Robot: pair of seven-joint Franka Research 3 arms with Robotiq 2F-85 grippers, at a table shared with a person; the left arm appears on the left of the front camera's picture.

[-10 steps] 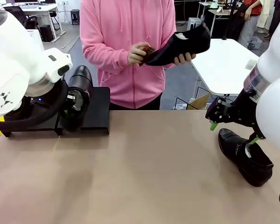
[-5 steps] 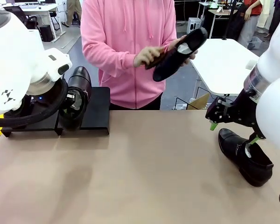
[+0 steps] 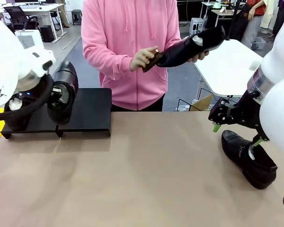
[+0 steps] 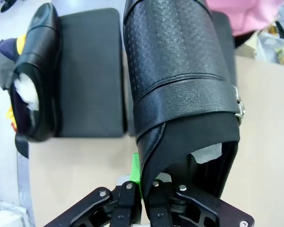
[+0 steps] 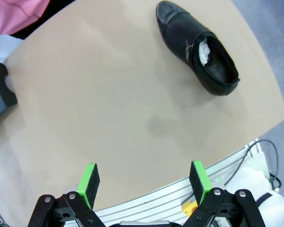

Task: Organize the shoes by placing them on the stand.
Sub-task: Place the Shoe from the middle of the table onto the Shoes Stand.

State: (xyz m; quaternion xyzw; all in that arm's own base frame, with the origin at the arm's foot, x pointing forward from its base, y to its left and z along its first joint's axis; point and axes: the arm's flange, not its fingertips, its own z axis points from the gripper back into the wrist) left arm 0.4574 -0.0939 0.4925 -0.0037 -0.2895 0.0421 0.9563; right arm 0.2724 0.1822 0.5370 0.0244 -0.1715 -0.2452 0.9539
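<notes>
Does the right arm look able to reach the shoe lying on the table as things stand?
Probably yes. The right gripper is open and empty, near the shoe, which lies alone on the bare table with its opening upward and nothing between them.

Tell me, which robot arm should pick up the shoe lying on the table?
Right. The right gripper is open and empty near the table shoe; the left gripper clamps another shoe over the stand.

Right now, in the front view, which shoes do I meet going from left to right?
Shoe on the stand's left end → gripped shoe in the left end effector → handheld shoe, with the person → loose shoe on the table.
</notes>
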